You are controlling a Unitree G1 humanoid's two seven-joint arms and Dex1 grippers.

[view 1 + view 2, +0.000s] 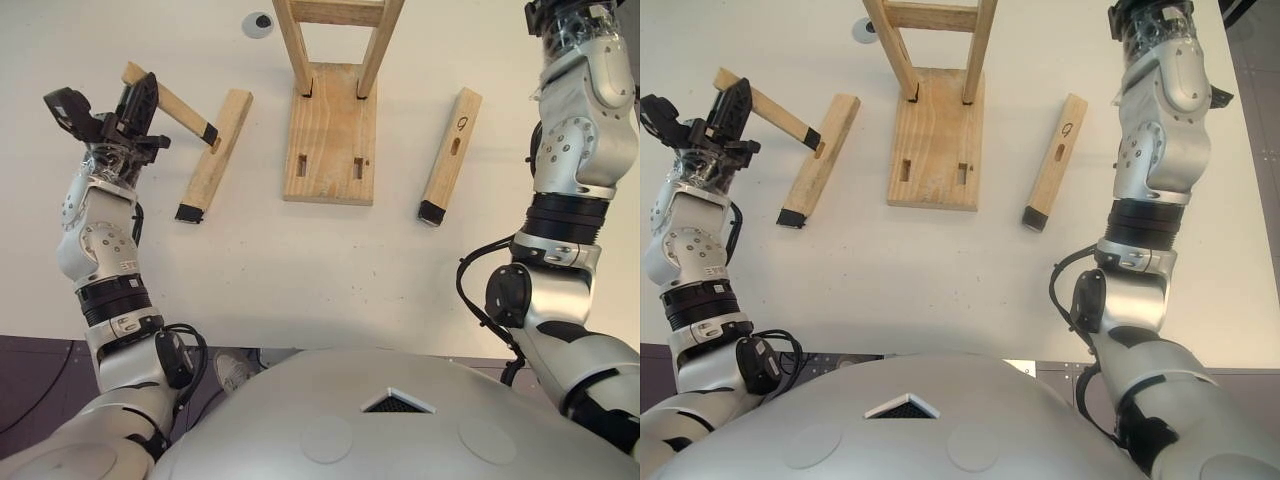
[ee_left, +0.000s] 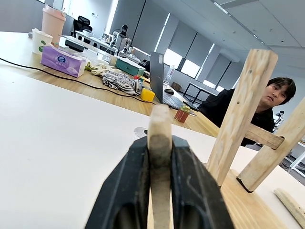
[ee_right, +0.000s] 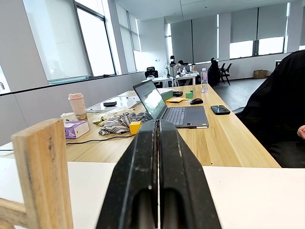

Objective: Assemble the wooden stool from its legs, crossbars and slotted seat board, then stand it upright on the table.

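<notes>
Crossbar (image 1: 182, 110) — clamped in left pincer (image 1: 143, 95), tip touching leg (image 1: 216, 155)

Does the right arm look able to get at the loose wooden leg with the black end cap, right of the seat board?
Probably yes. The right gripper is shut and empty, and the pale wooden leg lies alone on the white table, clear of the slotted seat board.

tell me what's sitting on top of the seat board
Two legs joined by a crossbar stand in the far slots of the seat board. The two near slots are empty. How deep the leg ends go is hidden.
</notes>
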